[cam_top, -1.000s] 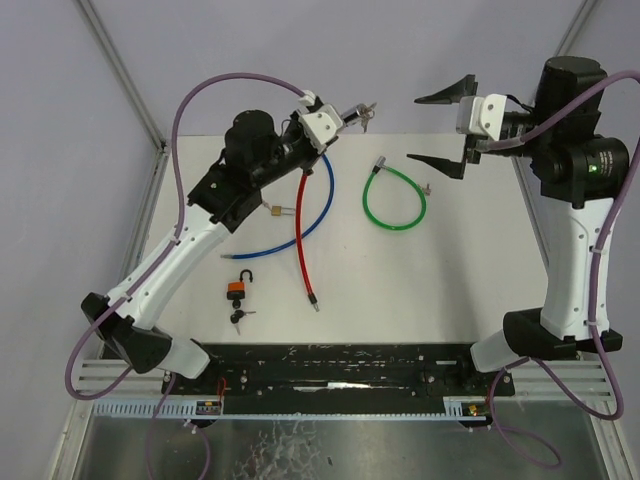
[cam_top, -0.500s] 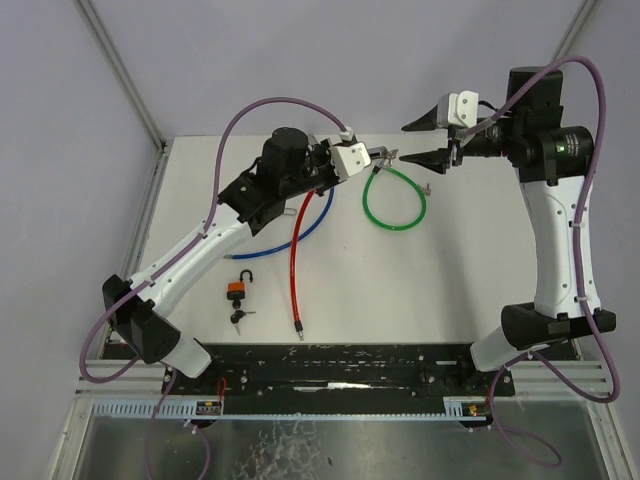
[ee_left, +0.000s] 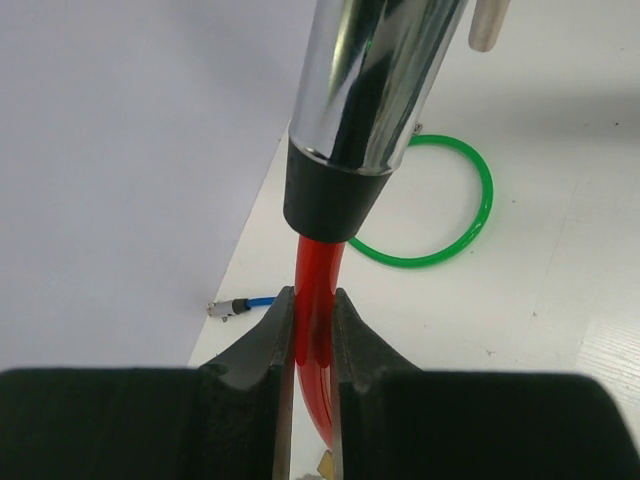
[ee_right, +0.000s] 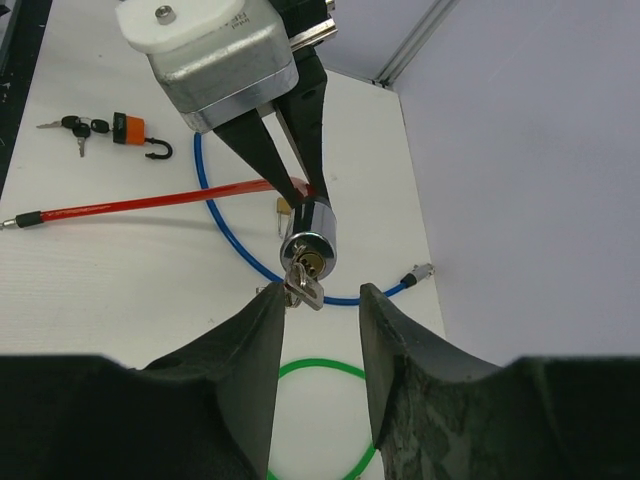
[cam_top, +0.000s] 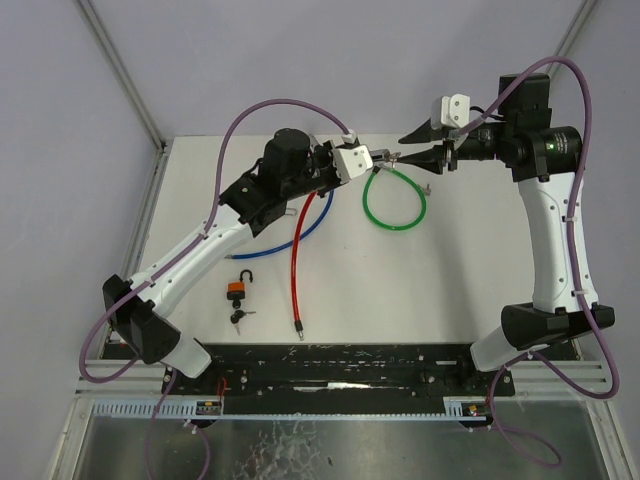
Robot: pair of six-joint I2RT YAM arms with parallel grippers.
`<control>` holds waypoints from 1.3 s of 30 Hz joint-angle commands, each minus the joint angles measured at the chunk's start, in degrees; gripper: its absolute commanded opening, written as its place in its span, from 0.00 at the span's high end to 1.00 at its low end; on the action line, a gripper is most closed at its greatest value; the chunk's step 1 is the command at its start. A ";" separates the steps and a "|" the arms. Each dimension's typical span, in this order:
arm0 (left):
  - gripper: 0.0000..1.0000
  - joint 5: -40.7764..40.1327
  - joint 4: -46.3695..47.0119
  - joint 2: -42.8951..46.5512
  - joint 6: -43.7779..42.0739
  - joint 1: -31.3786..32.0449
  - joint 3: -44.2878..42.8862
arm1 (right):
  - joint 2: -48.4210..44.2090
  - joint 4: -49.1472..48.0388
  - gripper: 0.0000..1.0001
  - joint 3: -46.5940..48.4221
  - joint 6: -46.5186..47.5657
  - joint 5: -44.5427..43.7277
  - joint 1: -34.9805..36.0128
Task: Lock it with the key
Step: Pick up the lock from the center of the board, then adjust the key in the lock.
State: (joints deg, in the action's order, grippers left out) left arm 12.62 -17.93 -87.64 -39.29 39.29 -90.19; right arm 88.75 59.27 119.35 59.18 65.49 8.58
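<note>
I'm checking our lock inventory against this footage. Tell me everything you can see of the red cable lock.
The red cable lock is a glossy red plastic-coated cable ending in a chrome cylinder with a black collar. A key sits in the cylinder's end face. The left gripper pinches the cable just behind the collar, holding that end aloft. The rest trails down onto the table, crossing the blue cable; its black-sleeved pin end lies free. The right gripper, jaws apart, flanks the key.
</note>
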 commanded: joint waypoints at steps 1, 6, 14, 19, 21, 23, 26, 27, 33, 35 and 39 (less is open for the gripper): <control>1.00 0.50 2.99 1.26 -1.02 0.64 -0.25 | -0.83 -2.21 0.59 0.15 -1.52 1.69 0.30; 1.00 0.48 2.99 1.41 -0.98 0.66 -0.25 | -0.60 -2.30 0.63 -0.04 -3.16 1.77 0.53; 1.00 0.19 4.13 1.80 -0.65 0.79 0.43 | -0.43 -2.22 0.80 -0.63 -4.49 1.48 0.93; 1.00 -2.20 7.94 2.69 -0.16 1.05 2.65 | 0.22 -4.18 0.93 -0.90 -12.26 2.05 0.96; 1.00 -3.25 9.73 3.06 -0.10 1.18 3.65 | 0.24 -7.95 0.98 -2.05 -19.47 1.57 0.99; 1.00 -4.62 10.71 3.04 -0.22 1.20 4.22 | -0.02 -12.46 1.00 -4.11 -26.91 0.53 0.99; 1.00 -6.67 11.98 3.02 -0.26 1.14 4.68 | -0.49 -19.37 1.00 -7.71 -38.16 -2.56 0.95; 1.00 -7.07 12.42 3.04 -0.19 1.14 4.87 | -0.51 -21.25 1.00 -8.78 -41.48 -3.59 0.92; 1.00 -8.70 14.09 3.08 -0.23 1.23 5.83 | 0.11 -28.92 1.00 -14.04 -58.78 -9.01 0.99; 1.00 -9.23 14.40 3.17 -0.44 1.38 6.08 | 0.68 -29.86 1.00 -14.10 -63.52 -10.47 1.00; 1.00 -10.24 14.46 3.12 -1.18 1.70 6.32 | 2.28 -29.13 1.00 -12.01 -69.58 -10.11 0.95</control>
State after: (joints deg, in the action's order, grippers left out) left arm 2.59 -13.26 -86.70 -39.29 40.03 -83.37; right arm 89.58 33.36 105.49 1.15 57.43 9.10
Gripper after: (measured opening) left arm 0.099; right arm 0.011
